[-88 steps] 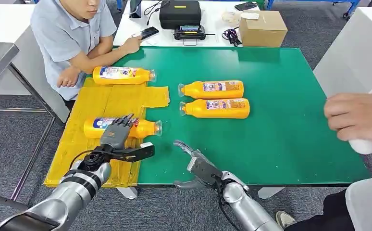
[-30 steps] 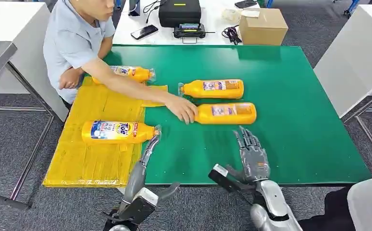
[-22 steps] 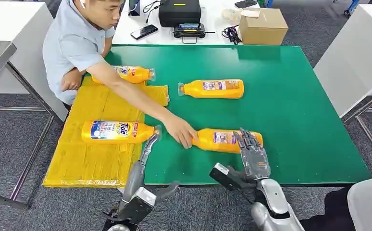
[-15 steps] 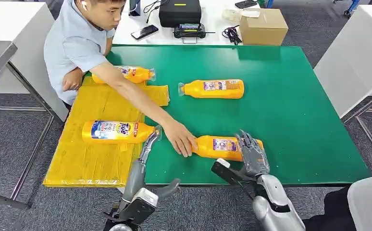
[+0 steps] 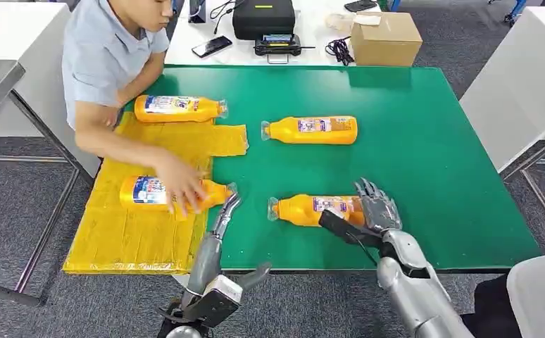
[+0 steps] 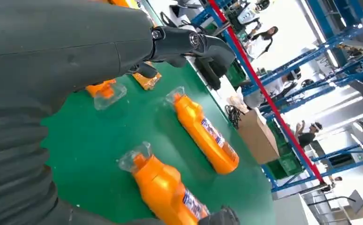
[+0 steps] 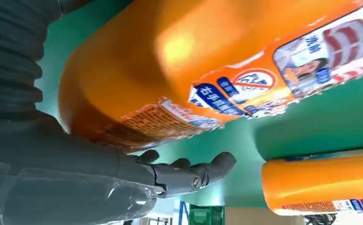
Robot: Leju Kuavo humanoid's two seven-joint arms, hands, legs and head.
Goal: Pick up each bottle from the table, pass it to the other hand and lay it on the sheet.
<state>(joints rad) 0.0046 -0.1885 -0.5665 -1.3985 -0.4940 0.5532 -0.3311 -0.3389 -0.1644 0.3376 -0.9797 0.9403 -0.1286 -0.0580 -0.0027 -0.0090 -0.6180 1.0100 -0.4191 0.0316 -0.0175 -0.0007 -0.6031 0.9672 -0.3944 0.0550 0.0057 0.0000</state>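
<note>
An orange bottle (image 5: 310,209) lies on the green table (image 5: 431,162) near its front edge, cap to the left. My right hand (image 5: 372,211) sits at its base, thumb along the near side and fingers (image 7: 189,176) stretched out past the far side, not closed on it. The same bottle (image 7: 207,61) looms close in the right wrist view. A second orange bottle (image 5: 310,130) lies farther back. Two more lie on the yellow sheet (image 5: 136,232): one at the back (image 5: 178,108), and one in front (image 5: 143,190) under a person's hand (image 5: 179,187). My left hand (image 5: 213,243) is open, fingers straight, well above the level of that bottle's cap.
A person (image 5: 108,49) sits at the table's far left corner, one arm reaching over the sheet. Behind the green table stand a cardboard box (image 5: 384,40), a black case (image 5: 262,17) and a phone (image 5: 211,47). A white table (image 5: 523,77) stands to the right.
The person dragged the near bottle toward the front edge, let it go and moved their hand onto the front bottle on the sheet. My right hand came up to the near bottle's base.
</note>
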